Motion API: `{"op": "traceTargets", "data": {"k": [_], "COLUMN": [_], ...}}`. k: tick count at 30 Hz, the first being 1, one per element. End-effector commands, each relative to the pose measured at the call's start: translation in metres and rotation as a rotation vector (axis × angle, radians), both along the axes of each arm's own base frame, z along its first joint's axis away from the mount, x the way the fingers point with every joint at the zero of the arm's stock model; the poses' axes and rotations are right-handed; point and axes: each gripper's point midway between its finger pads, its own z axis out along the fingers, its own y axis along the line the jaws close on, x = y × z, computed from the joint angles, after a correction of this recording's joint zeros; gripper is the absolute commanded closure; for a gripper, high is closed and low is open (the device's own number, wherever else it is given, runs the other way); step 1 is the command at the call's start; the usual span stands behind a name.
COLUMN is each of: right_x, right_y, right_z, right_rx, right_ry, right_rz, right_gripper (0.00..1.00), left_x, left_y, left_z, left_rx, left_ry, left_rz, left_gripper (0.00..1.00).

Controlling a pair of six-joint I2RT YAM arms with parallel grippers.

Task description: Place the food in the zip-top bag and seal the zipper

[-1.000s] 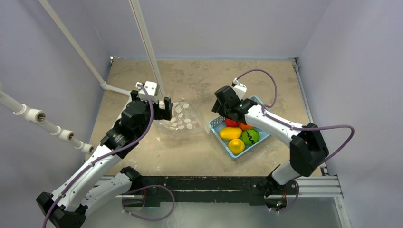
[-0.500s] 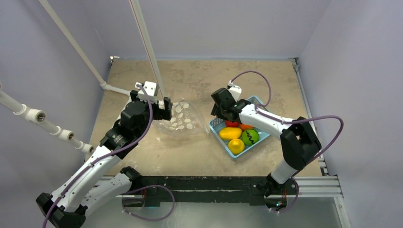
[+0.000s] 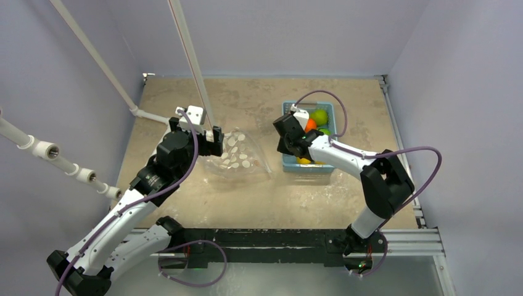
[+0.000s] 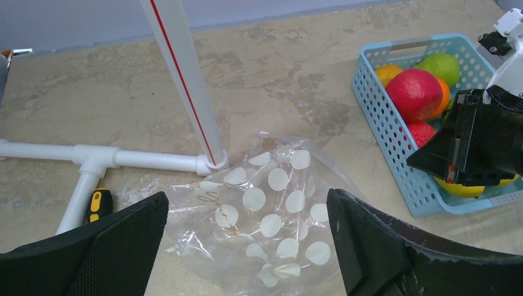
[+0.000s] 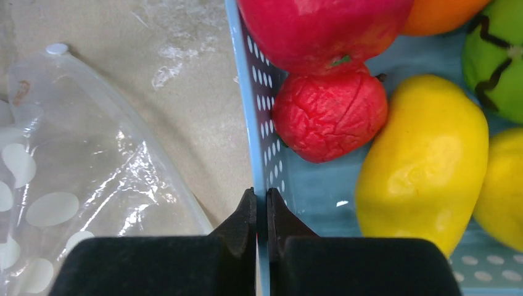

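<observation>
- The table [image 3: 259, 197] is a sandy, mottled surface inside pale walls, with both arms bolted at its near edge.
- The left arm reaches forward on the left side. The left gripper [image 4: 247, 200] hangs over the zip-top bag with its jaws spread wide, high above the bag and touching nothing.
- The right arm bends in towards the middle. The right gripper [image 5: 261, 197] has its fingers pressed together on the left wall of the light-blue basket [image 5: 259, 123], one fingertip outside the wall and one inside.
- A white pipe [image 4: 185, 80] with a red line stands upright on the table just behind the bag, joined at its foot to a horizontal pipe running left.
- The basket [image 3: 308, 165] sits right of centre, just beside the bag, its long sides running away from the arms.
- The zip-top bag [image 4: 271, 203], clear with white dots, lies crumpled flat on the table between the pipe's foot and the basket.
- The food is all in the basket: a smooth red fruit [image 5: 321, 31], a wrinkled red fruit [image 5: 330, 117] touching it, a long yellow fruit [image 5: 422, 166], a green fruit [image 5: 499, 61] with a dark wavy line, an orange fruit [image 5: 438, 15] and a second yellow fruit at the right edge.
- The zipper [image 5: 132, 114] is a thin pale strip along the bag's edge facing the basket. I cannot tell whether it is sealed.
- A yellow-and-black tool handle [image 4: 97, 203] lies beside the horizontal pipe.
</observation>
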Motion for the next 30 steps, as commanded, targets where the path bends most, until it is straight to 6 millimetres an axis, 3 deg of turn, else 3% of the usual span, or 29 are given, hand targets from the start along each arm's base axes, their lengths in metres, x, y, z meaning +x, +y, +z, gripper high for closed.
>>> {"op": "traceTargets", "data": {"k": [1, 11, 17, 20, 22, 24, 30], "right_x": [0.007, -0.004, -0.03, -0.037, -0.039, -0.039, -0.031], "right_y": [0.006, 0.001, 0.01, 0.003, 0.0, 0.001, 0.008], "right_z": [0.013, 0.028, 0.018, 0.008, 0.007, 0.014, 0.059], "right_rx": [0.007, -0.02, -0.046, -0.074, -0.078, -0.067, -0.022], "right_ry": [-0.049, -0.101, -0.087, -0.071, -0.069, -0.087, -0.168], "right_rz": [0.049, 0.141, 0.21, 0.206, 0.193, 0.195, 0.195], "right_gripper": [1.0, 1.0, 1.0, 1.0, 0.91, 0.76, 0.59], "left_x": [0.002, 0.005, 0.006, 0.005, 0.003, -0.001, -0.006], "left_y": [-0.001, -0.002, -0.001, -0.005, -0.005, -0.002, 0.007], "left_z": [0.018, 0.01, 0.008, 0.006, 0.001, 0.0, -0.003], "left_rx": [-0.015, 0.001, -0.01, -0.033, -0.045, -0.057, -0.054], "left_ry": [-0.042, -0.022, -0.013, 0.01, 0.035, 0.041, 0.05], "left_rz": [-0.001, 0.002, 0.018, 0.012, 0.017, 0.03, 0.06], "left_gripper": [0.01, 0.01, 0.01, 0.01, 0.02, 0.03, 0.03]}}
